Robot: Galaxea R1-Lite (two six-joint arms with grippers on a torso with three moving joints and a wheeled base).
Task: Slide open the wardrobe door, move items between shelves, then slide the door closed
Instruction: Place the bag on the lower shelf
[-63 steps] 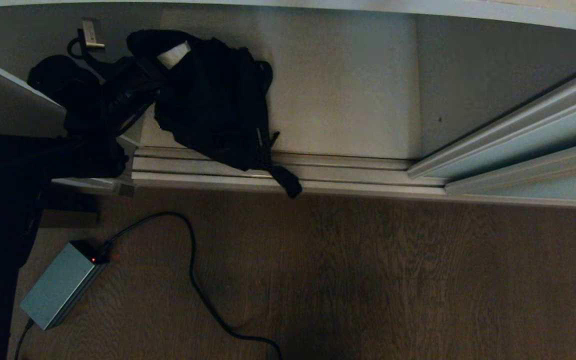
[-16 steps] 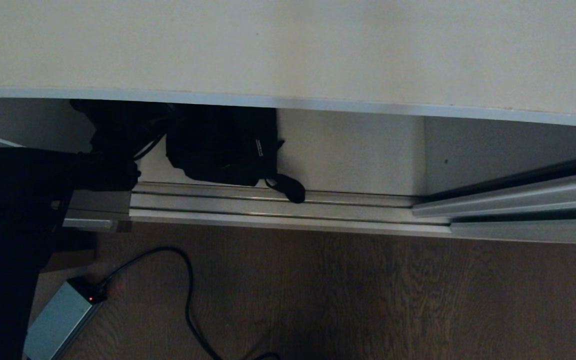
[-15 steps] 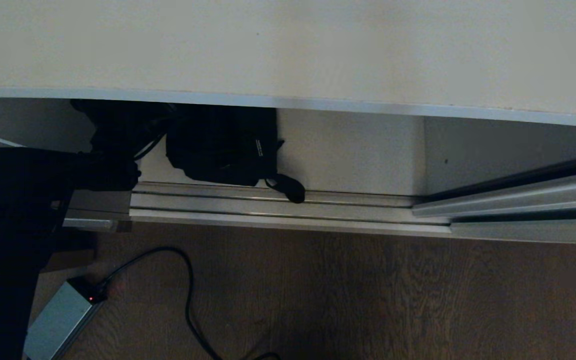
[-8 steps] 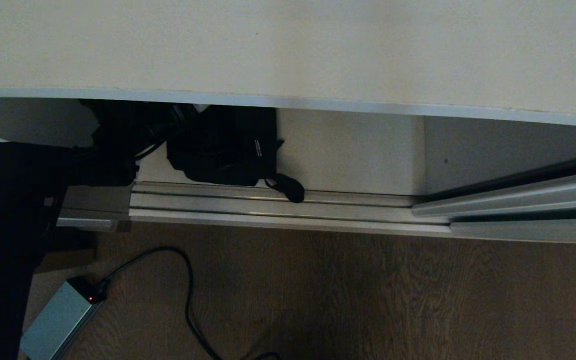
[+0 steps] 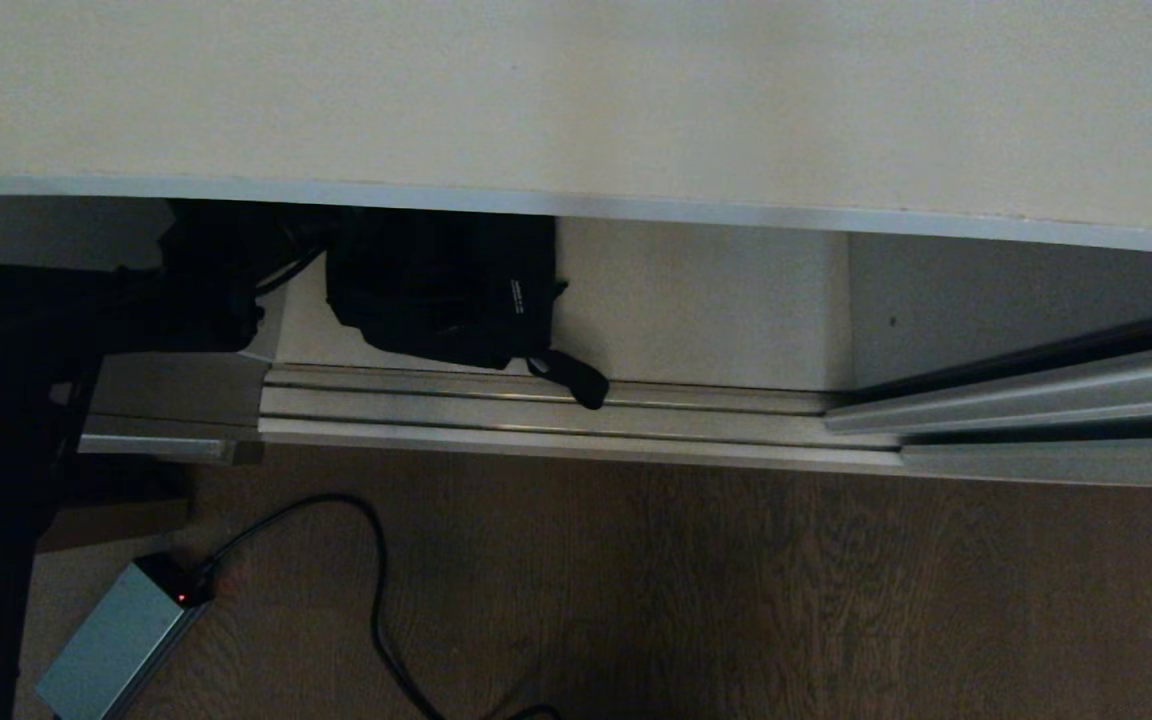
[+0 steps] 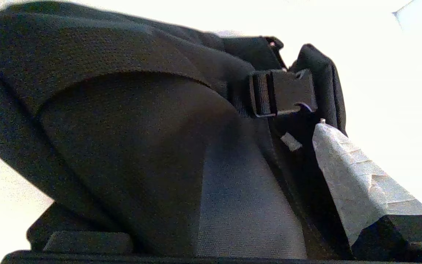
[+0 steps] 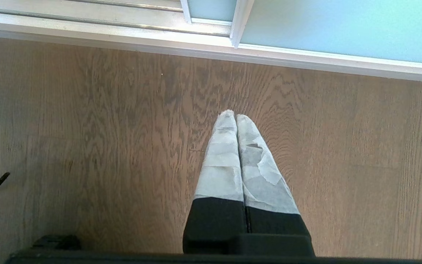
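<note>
The black bag [image 5: 446,290] lies on the lower white shelf [image 5: 696,300], mostly under the front edge of the upper shelf [image 5: 576,100]. One strap end [image 5: 576,380] hangs over the door track. My left arm [image 5: 26,380] reaches in from the left. In the left wrist view the left gripper [image 6: 203,146] stands open against the bag [image 6: 123,128], one grey finger [image 6: 346,176] beside its buckle [image 6: 284,91], the other hidden. The sliding wardrobe door [image 7: 343,29] is pushed to the right. My right gripper [image 7: 236,117] hangs shut above the floor.
A grey power brick [image 5: 111,640] with a red light and its black cable [image 5: 376,560] lie on the wood floor at front left. The metal door track [image 5: 556,410] runs along the wardrobe's front. The door's bottom rail [image 5: 1056,400] crosses the right side.
My left arm has drawn back to the left and its wrist has turned. The bag has shifted slightly left. The pale tip of my left gripper seen half a second ago is hidden in the head view.
</note>
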